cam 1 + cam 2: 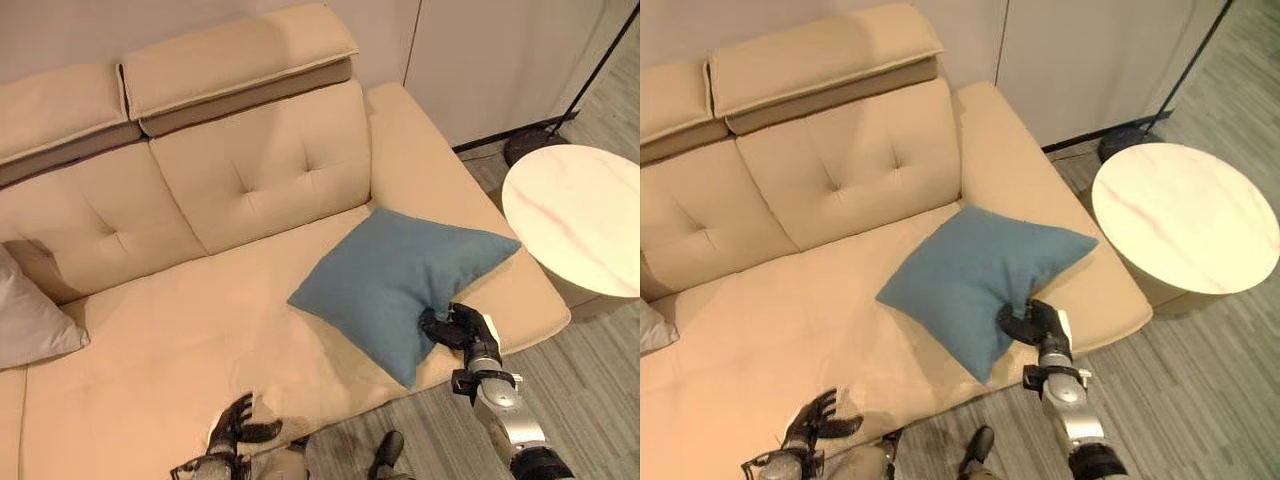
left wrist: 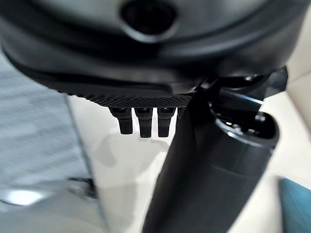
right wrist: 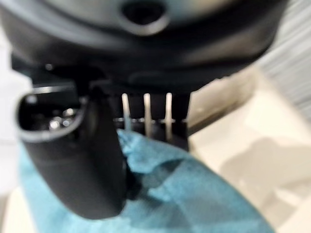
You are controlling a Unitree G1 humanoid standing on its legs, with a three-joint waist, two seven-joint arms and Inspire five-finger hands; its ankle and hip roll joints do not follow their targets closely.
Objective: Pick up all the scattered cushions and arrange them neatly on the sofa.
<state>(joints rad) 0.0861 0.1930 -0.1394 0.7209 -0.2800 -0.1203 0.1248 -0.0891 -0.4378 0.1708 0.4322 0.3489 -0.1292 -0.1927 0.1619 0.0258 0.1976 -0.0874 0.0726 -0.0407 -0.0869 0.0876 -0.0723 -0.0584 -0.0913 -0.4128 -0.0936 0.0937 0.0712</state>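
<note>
Fingers of right hand (image 1: 462, 330) apparently pinch soft blue cushion (image 1: 395, 280).

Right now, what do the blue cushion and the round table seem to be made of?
The blue cushion looks like matte woven fabric over soft filling: it puckers where the right hand pinches it. The round table top looks like pale marble or an imitation, smooth with faint veins.

Soft even indoor light, faint shadows on the sofa (image 1: 200, 330); wrist views blurred, perhaps too close
</note>
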